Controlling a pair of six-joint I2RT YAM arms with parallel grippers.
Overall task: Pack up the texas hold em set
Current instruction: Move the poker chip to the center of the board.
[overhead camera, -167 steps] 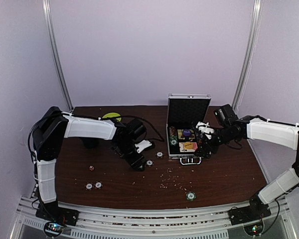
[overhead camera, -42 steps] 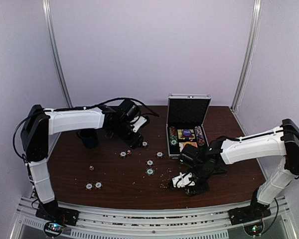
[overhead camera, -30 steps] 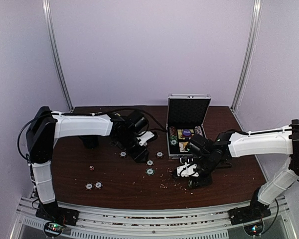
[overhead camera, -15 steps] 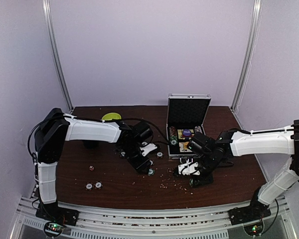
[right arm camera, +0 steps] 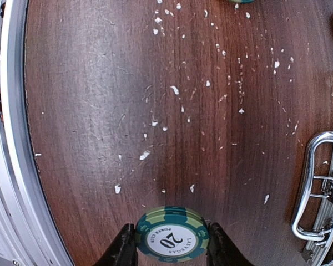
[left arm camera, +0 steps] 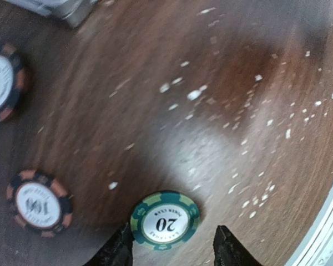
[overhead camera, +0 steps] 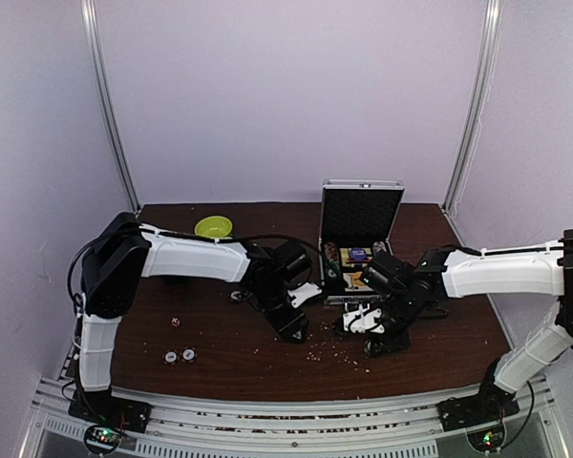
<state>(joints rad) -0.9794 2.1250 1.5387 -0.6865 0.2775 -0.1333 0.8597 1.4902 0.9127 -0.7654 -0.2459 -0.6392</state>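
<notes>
Moved: over the last second or so our left tool (left arm camera: 175, 248) has come from farther back on the bench (overhead camera: 430, 358) to a loose green chip (left arm camera: 165, 219) near the middle. Our right tool (right arm camera: 171, 246) has drawn away from the front edge toward the briefcase (overhead camera: 361, 215).
Left tool: partly open, its fingertips straddling the loose green chip, which lies flat on the wood. We see a gap on one side, so nothing is gripped.
Right tool: closed on the held green chip (right arm camera: 172, 231), pinched across its rim and clear of the bench.
Where the set is: the briefcase stands open at the back right with its lid upright, and chips and card boxes (overhead camera: 356, 258) are already inside. Its handle (right arm camera: 313, 183) shows in the right wrist view. An orange-and-black chip (left arm camera: 39, 204) lies near the left tool, and two more chips (overhead camera: 171, 357) sit close together at the front left.
Handling: we judge the chips light, rigid and smooth-faced. Lying thin and flat on the wood, they are best taken at opposite points of the rim, as the right tool has done. A pinched disc could pivot or slip. The case looks stiff, and its hinged lid could drop if nudged.
Writing: both green chips read "20", "POKER CLUB" and "LAS VEGAS", and the orange-and-black one reads "100". The box lettering is too small for us to read.
Other: white flecks (right arm camera: 175, 90) are scattered over the wood, and a lime-green bowl (overhead camera: 213, 226) sits at the back left.
</notes>
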